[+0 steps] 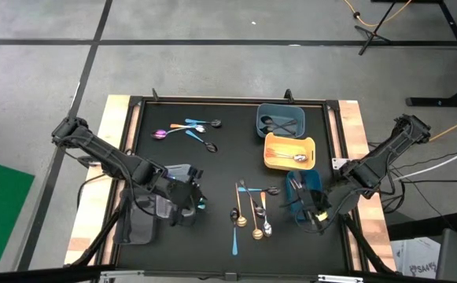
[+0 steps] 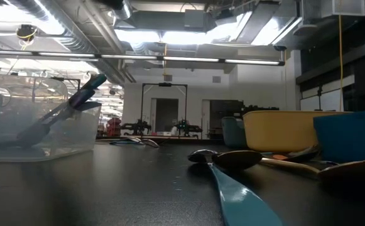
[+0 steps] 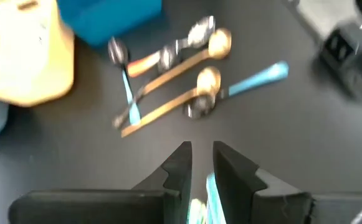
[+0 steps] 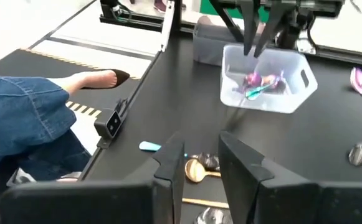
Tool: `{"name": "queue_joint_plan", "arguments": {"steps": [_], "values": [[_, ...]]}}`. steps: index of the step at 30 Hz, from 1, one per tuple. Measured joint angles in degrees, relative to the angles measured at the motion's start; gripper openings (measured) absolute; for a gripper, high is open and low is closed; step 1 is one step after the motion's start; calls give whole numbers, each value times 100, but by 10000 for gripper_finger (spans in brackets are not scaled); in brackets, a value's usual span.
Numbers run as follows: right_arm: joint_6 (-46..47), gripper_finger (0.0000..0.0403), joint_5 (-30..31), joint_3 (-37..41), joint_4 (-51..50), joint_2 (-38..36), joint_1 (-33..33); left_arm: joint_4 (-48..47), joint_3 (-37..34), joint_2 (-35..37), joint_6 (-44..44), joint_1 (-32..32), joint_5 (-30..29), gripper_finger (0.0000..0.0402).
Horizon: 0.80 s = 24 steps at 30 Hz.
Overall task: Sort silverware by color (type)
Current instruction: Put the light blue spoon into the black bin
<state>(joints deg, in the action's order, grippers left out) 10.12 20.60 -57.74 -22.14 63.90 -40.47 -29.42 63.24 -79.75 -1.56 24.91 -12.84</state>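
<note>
Between my left end effector [image 3: 201,163] fingers nothing is pinched. That effector hangs over the clear tray [image 4: 265,79], spoon already tipped inside it. Loose spoons [image 1: 249,212] lie mid-worktop, long axes pointing fore and aft, just beside my right end effector [image 4: 196,160], which waits open and is the nearer arm. Only the right wrist view shows purple and teal spoons lying in the tray.

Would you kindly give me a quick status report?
Left gripper over clear plastic bin, part open, empty. Right gripper open, empty. Loose spoons mid-table.
</note>
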Motion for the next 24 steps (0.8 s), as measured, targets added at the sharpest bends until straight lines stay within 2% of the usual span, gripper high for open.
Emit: {"name": "queue_joint_plan", "arguments": {"steps": [10,13,19,24], "values": [[3,85,-2,1,645,514,4,1501,2,0,-4,0,-353,59],[288,85,58,-1,806,798,7,1609,2,0,-4,0,-464,59],[1597,85,428,1,830,1174,471,1617,2,0,-4,-2,-470,59],[1663,85,115,1,672,1441,1057,1617,2,0,-4,-2,-470,59]]}}
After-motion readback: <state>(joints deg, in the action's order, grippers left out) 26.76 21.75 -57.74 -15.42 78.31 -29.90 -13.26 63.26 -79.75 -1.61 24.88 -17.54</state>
